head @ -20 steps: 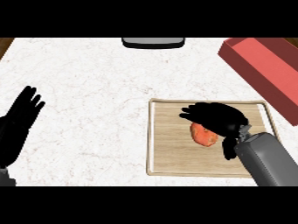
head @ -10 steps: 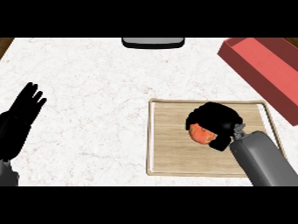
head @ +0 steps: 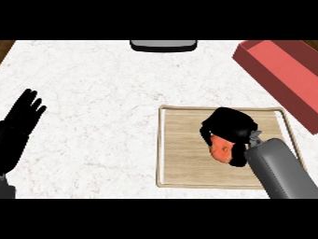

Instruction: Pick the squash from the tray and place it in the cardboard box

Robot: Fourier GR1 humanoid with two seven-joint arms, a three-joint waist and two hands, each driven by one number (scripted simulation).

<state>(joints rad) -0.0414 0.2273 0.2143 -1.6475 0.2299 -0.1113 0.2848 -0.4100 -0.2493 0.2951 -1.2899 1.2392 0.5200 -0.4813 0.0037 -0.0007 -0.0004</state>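
Right hand (head: pixel 231 126) curled round squash (head: pixel 222 148), tray's (head: pixel 182 158) right half. Should lift clear of tray rim before swinging to red box (head: pixel 288 79) at counter's far-right corner. Left hand (head: pixel 13 133) open, left edge.

The orange squash (head: pixel 222 148) was held by the curled right hand (head: pixel 230 126) on the wooden tray (head: pixel 182 158), lower right. The red box (head: pixel 288 79) was seen at upper right. The left hand (head: pixel 13 130) was kept flat at lower left.
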